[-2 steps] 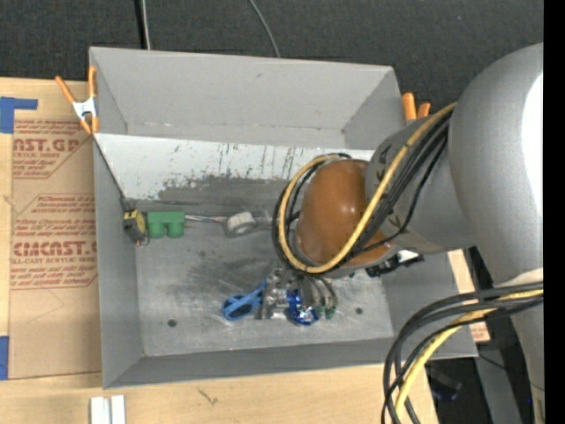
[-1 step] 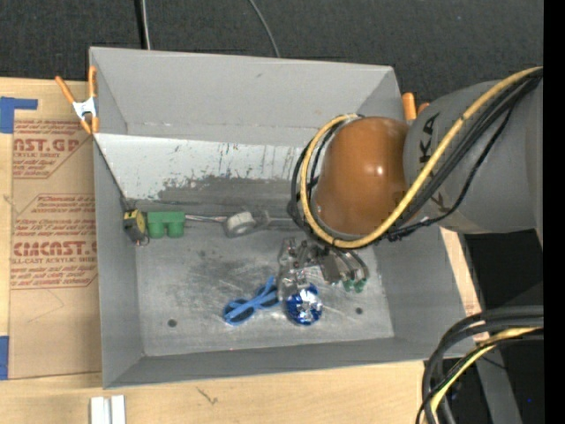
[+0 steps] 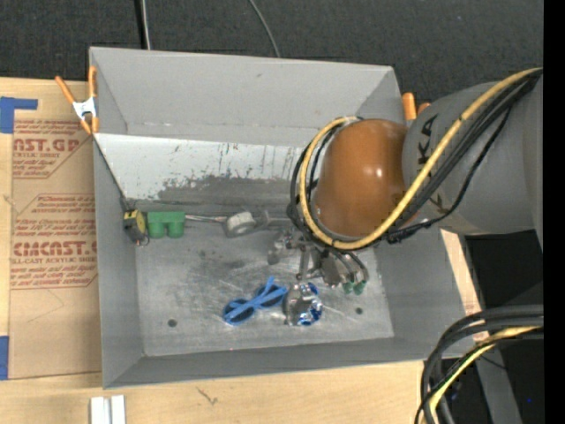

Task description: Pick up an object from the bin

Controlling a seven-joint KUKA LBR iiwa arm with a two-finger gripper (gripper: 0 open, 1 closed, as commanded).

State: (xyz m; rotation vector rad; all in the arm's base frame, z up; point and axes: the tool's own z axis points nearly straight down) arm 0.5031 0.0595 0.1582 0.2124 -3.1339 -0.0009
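- Camera view, from above: the arm (image 3: 477,166) reaches in from the right. Its rounded orange wrist cover (image 3: 357,179) hangs low over the grey metal bin (image 3: 177,87), and the jaws sit beneath the cover, close to the bin floor.
- Jaws: masked by the cover and its looped cables. Whether they are open or closed, or have hold of anything, cannot be told.
- Progress: nothing is seen lifted clear of the floor, so the pick is judged not yet done. Closing on a thing and raising it are left.
- Likeliest target, as a judgement: a small crumpled blue-and-silver thing (image 3: 305,310), shiny and irregular, lying just below the jaws and nearest to them.
- Blue looped thing (image 3: 252,303): thin and plastic-looking, shaped like crossed loops, flat on the floor below and left of the jaws, just beside the crumpled piece.
- Small green bit (image 3: 357,285): just right of the jaws, too small to identify.
- Green block (image 3: 165,224): smooth and boxy, well to the left of the jaws. A grey round metal piece (image 3: 238,223) lies between the two.
- Bin: dull, scuffed sheet metal with sloped walls.
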